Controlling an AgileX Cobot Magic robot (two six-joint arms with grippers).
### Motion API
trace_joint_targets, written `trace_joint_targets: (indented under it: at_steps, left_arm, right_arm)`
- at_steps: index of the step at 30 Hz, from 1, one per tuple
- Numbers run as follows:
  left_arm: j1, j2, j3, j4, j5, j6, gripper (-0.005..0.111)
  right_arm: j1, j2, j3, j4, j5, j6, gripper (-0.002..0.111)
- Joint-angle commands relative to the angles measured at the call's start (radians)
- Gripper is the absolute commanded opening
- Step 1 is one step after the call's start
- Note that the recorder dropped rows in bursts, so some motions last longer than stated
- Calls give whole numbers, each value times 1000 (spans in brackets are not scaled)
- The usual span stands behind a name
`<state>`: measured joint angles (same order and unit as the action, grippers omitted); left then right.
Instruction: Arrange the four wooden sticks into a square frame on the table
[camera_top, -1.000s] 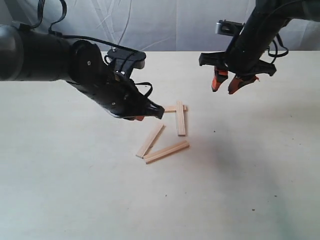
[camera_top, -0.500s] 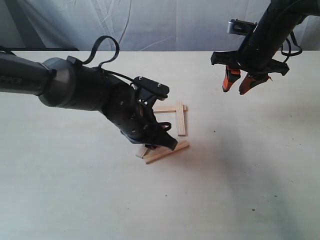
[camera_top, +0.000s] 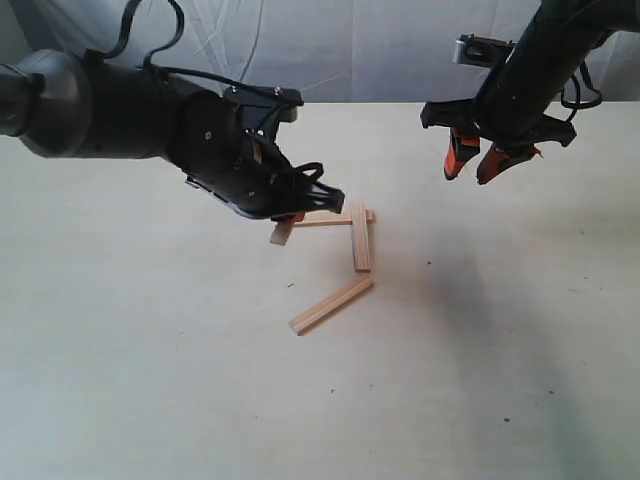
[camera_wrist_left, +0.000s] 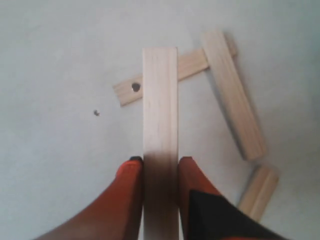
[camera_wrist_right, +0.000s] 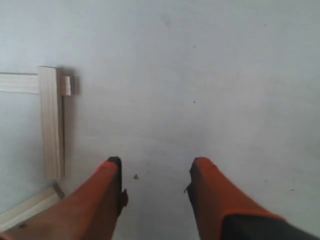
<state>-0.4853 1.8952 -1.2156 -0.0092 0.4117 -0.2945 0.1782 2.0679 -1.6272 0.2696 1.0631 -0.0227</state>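
The slanted stick (camera_top: 332, 304) is lying on the table (camera_top: 150, 380) just beside the upright stick (camera_top: 361, 240). The left gripper (camera_wrist_left: 160, 164) is holding the fourth stick (camera_wrist_left: 160, 100) above the holed stick (camera_wrist_left: 131, 90); it wants lowering parallel to the upright. The right gripper (camera_wrist_right: 155, 172) is hovering open.

Holed stick (camera_wrist_left: 131, 90): flat on the desk (camera_top: 150, 350), crosswise, at the back.
Second stick (camera_top: 361, 240): over the holed stick's right end, running frontward.
Third stick (camera_top: 331, 305): slanting front-left from just by the second stick's near end.
Fourth stick (camera_top: 281, 233): in the left claw (camera_wrist_left: 159, 162), by the holed stick's left end.
Right claw (camera_top: 470, 165): well apart, back right.
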Motion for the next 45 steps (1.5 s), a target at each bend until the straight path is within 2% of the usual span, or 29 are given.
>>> trace_joint_targets:
  at_steps: [1, 5, 8, 22, 35, 38, 45]
  left_arm:
    - [5, 1, -3, -103, -53, -32, 0]
    - [5, 56, -3, -140, -81, -149, 0]
    - [5, 89, -3, -139, -75, -178, 0]
    - [5, 177, -1, -155, -166, -180, 0]
    - [5, 177, -1, -108, -158, -180, 1]
    - [5, 177, -1, -52, -158, -180, 8]
    - [5, 177, -1, 70, -162, -180, 36]
  right_arm:
    - [-4, -9, 1, -9, -15, -7, 43]
    - [-4, -9, 1, -9, -9, -7, 43]
    - [-4, -9, 1, -9, -5, -7, 43]
    - [-4, -9, 1, -7, 9, -7, 43]
    - [-4, -9, 1, 18, 25, -7, 43]
    - [-4, -9, 1, 30, 23, -7, 43]
    - [46, -9, 5, 30, -10, -7, 43]
